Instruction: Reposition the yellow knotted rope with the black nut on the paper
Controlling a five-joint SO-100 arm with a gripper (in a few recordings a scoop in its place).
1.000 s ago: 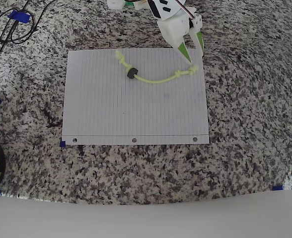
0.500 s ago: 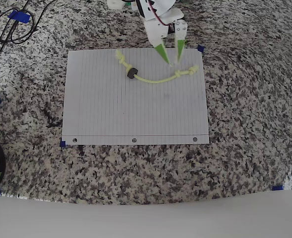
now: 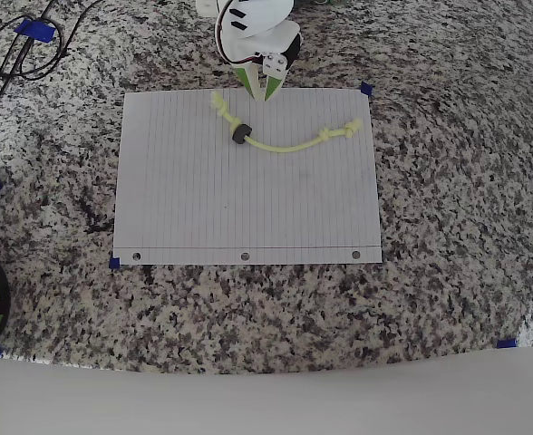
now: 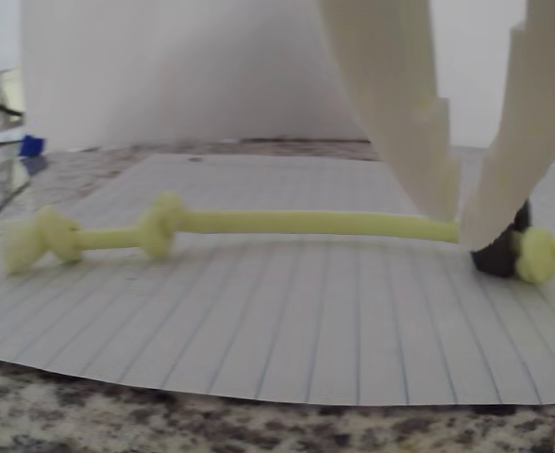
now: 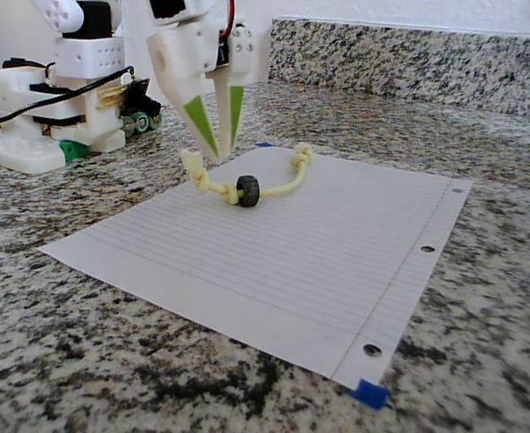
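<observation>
The paper (image 3: 247, 181) lies flat on the granite counter (image 3: 448, 227), its three punched holes along the edge farthest from the arm in the overhead view. The rope (image 3: 285, 142) rests on the paper's half nearest the arm, sagging in a shallow curve, with a knotted end close to the paper's right edge and the other knotted end near the paper's top edge. The nut (image 3: 240, 136) sits threaded on the rope toward that second end, just past a knot, touching the paper. The gripper (image 3: 260, 89) hangs tips-down over the paper's top edge, just beyond the nut and apart from it in the fixed view (image 5: 218, 153). Its jaws are nearly closed, the tips almost meeting, and they grasp nothing. In the wrist view the tips (image 4: 459, 226) appear in front of the rope beside the nut (image 4: 495, 255).
</observation>
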